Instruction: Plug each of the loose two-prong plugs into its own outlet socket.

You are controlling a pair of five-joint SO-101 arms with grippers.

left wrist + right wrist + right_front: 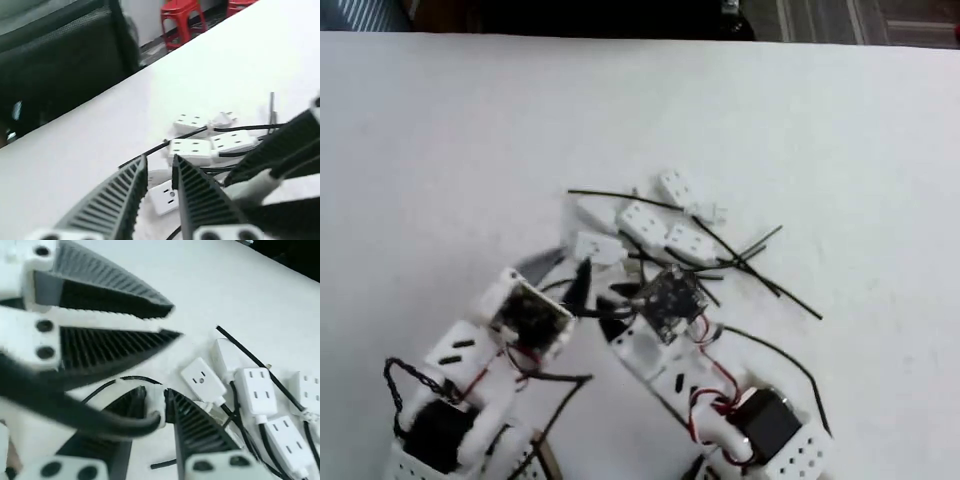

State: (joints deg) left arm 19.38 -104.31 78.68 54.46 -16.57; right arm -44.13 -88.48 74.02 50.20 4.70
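White plug (156, 402) pinched in right gripper (155, 392); left gripper (160, 160) narrowly parted, holding nothing. Hazard: crowded jaws may snag black cords (245, 354), dragging 1 outlet socket (202, 380).

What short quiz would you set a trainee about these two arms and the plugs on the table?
1. True or false: the right tool grips a white plug.
2. Which colour are the outlet sockets? A red, B white, C black.
3. Fill the gap: the left tool has its jaws ____.
Key: 1 true; 2 B; 3 open.
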